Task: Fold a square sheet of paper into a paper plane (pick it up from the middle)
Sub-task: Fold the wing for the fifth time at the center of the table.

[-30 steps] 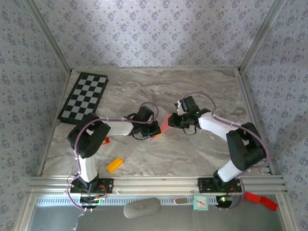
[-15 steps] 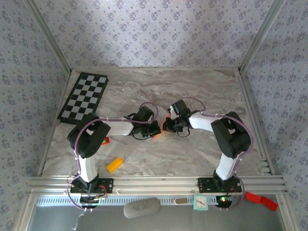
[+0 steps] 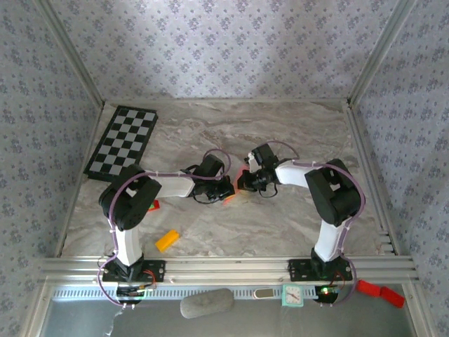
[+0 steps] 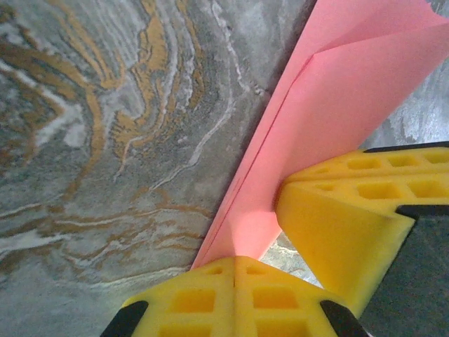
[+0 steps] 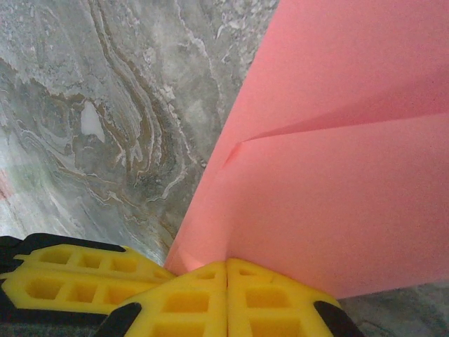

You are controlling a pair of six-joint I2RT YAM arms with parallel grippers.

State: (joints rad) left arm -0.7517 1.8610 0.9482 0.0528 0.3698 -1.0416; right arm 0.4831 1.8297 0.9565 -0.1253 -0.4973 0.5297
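the square sheet of paper point(image 4: 337, 119), creased, is clamped by left end effector point(image 4: 235, 274) and right end effector point(image 5: 226, 274), arms point(image 3: 172, 184) bent inward

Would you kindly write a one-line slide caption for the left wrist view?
Left gripper shut on the creased salmon-pink paper sheet over the grey marbled table.

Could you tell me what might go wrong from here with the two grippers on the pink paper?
1. The left gripper and right gripper are both shut on the thin paper close together, so pulling apart could tear it.
2. The grippers sit very close to each other and might collide.
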